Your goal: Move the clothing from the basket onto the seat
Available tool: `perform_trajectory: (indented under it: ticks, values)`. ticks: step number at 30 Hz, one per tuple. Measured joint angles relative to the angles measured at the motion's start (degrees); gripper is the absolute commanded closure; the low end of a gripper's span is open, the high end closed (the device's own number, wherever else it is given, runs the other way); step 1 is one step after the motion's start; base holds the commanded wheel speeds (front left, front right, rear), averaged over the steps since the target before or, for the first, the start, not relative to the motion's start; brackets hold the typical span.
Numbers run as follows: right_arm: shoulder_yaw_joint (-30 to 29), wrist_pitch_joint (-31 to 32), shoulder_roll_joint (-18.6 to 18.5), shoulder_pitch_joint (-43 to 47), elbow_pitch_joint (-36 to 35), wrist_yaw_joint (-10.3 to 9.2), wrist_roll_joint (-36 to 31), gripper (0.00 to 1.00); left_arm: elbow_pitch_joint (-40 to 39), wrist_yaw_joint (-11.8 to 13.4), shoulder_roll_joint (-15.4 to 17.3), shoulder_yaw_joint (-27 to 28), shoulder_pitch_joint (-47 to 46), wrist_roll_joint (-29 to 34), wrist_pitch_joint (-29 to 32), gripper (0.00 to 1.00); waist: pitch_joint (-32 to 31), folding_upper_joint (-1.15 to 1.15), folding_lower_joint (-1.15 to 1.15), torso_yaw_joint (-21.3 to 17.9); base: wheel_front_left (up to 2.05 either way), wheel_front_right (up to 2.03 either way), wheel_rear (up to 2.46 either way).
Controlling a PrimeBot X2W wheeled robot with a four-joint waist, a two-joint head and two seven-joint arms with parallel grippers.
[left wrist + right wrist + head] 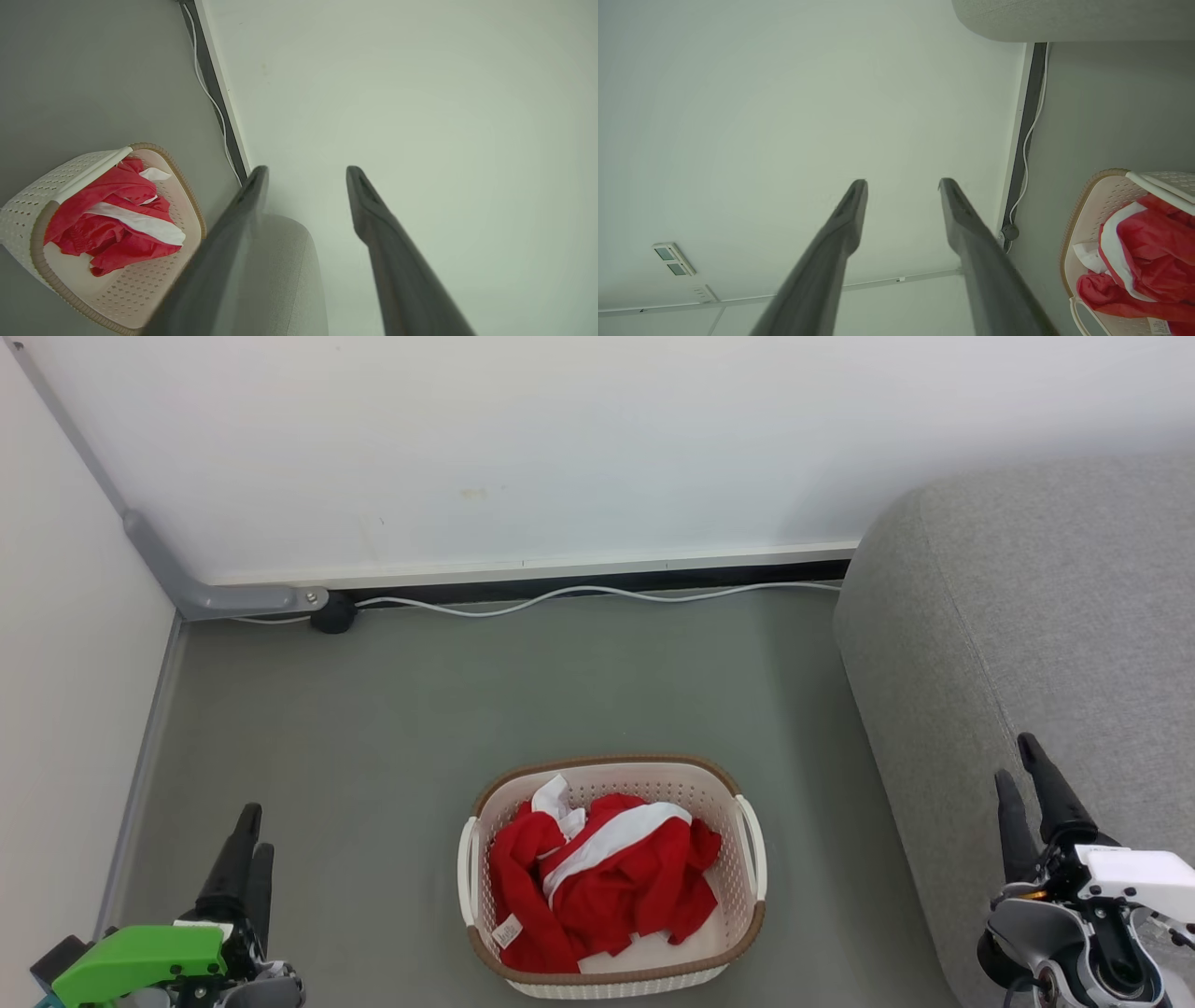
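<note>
The basket stands on the grey floor near the robot, roughly in the middle of the head view, with its brown rim all round and a white handle on each side. Inside it lies the clothing, a crumpled red heap that fills the left and middle of the basket. A broad white band runs across the heap, and a small white label shows at its near left corner. A patch of the basket's pale bottom is bare at the near right.

The seat rises on the right, well apart from the basket, its rounded grey edge facing the floor. Nothing red lies on the part of it that shows.

The left gripper hangs at the near left over bare floor, and the left wrist view shows its fingers spread with nothing between them. The right gripper sits at the near right in front of the seat, likewise released and empty.

A white cable runs along the foot of the far wall.
</note>
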Motion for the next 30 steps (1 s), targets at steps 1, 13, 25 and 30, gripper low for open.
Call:
perform_trajectory:
  ticks: [1, 13, 25, 30]
  values:
    - [0.05, 0.00, -0.03, 0.02, -0.05, 0.00, -0.01, 0.00, -0.03, 0.00, -0.01, 0.00, 0.08, 0.00, -0.01, 0.00, 0.00, 0.00, 0.00, 0.01, 0.00, 0.00, 0.00]
    - [4.09, -3.14, -2.18, 0.01, -1.00, -0.01, -8.33, 0.00, -2.03, -0.01, 1.29, -0.54, 0.61, 3.32, -1.35, 0.00, -0.15, 0.00, 0.00, 0.56, 0.00, 0.00, 0.00]
    - [11.51, -5.58, -5.93, -1.10, -1.72, -3.57, -22.82, 0.00, -2.93, -0.01, 4.26, -3.03, 1.69, 12.27, -5.56, 0.00, -0.43, 0.00, 0.00, 0.97, 0.00, 0.00, 0.00]
    - [13.97, -6.58, -5.94, -1.20, -1.72, -4.14, -27.28, 0.00, -2.93, 0.00, 4.97, -3.48, 1.98, 16.02, -6.78, 0.00, -0.63, 0.00, 0.00, 1.04, 0.00, 0.00, 0.00]
